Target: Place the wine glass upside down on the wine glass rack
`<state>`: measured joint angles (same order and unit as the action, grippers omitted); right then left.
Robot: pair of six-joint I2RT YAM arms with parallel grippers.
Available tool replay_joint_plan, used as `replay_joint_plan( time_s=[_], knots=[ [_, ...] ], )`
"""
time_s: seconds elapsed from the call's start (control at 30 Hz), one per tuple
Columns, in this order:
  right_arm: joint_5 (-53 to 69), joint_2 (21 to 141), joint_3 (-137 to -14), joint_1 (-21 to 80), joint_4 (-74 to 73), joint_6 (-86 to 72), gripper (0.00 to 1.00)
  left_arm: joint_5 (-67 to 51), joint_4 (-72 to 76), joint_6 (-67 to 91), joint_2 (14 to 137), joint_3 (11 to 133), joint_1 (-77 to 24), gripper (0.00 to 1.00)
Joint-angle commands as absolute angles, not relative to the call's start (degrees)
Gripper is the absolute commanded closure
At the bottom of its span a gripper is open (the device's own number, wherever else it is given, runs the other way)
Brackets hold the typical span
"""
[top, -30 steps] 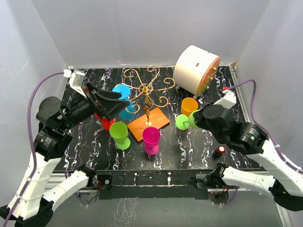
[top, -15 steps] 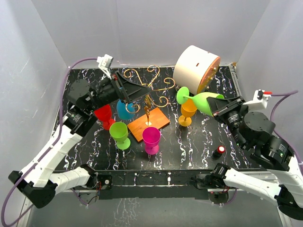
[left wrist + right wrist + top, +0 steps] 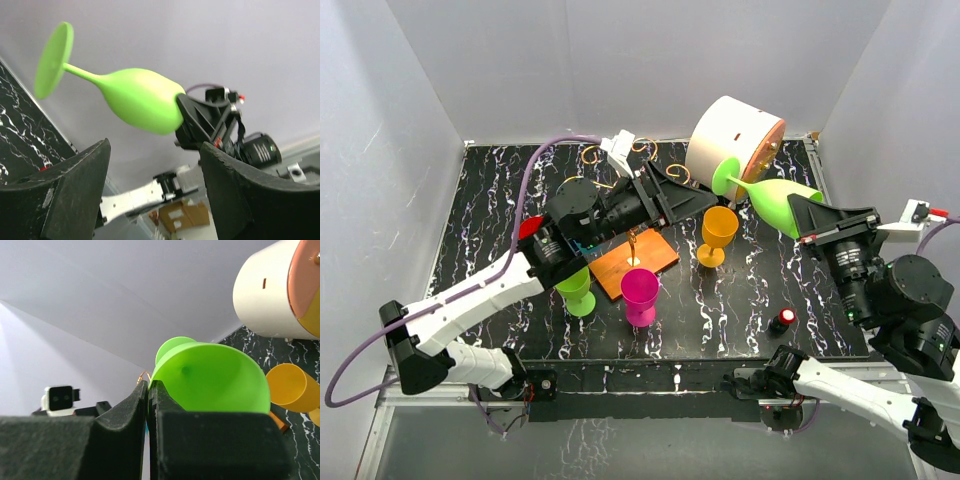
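Green wine glass point(image 3: 775, 195) lifted higher; left fingers point(image 3: 690, 198) swung over rack point(image 3: 650, 252).

Wine glass rack point(image 3: 655, 255): gold wire scrolls on central post, orange-brown square wooden base, upright on counter point(image 3: 485, 235); we see scrolls mostly hidden. Wine glass point(image 3: 770, 197): lime green, aloft right of rack, tipped near horizontal, foot pointing away from right hand point(image 3: 804, 214), rim pinched in it.

The wine glass point(image 3: 775, 196) lies sideways in the right hand point(image 3: 808, 214), right of the rack point(image 3: 632, 262), before the cylinder point(image 3: 725, 140).
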<state>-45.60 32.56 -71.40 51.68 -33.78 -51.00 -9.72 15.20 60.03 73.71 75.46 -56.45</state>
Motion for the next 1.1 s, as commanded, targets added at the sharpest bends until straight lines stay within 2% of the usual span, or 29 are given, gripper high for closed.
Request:
replay_joint_plan(
  time_s=[0.0, 0.27, 0.47, 1.07],
  knots=[
    [-45.2, 30.1, -70.3, 51.7, -25.6, -49.8, 1.0, 3.0, 14.7, 65.9, 74.8, 80.0, -58.5, 0.31],
    [-41.9, 29.8, -69.8, 51.7, -21.8, -49.3, 1.0, 9.8, 20.6, 71.8, 79.8, 81.0, -60.7, 0.34],
    [-39.0, 28.4, -67.7, 51.7, -18.8, -50.6, 1.0, 8.4, 27.7, 74.2, 84.1, 83.3, -61.9, 0.4],
    [-28.6, 29.2, -67.8, 51.7, -17.5, -47.0, 1.0, 16.6, 38.2, 73.2, 86.3, 81.6, -62.7, 0.6]
  ],
)
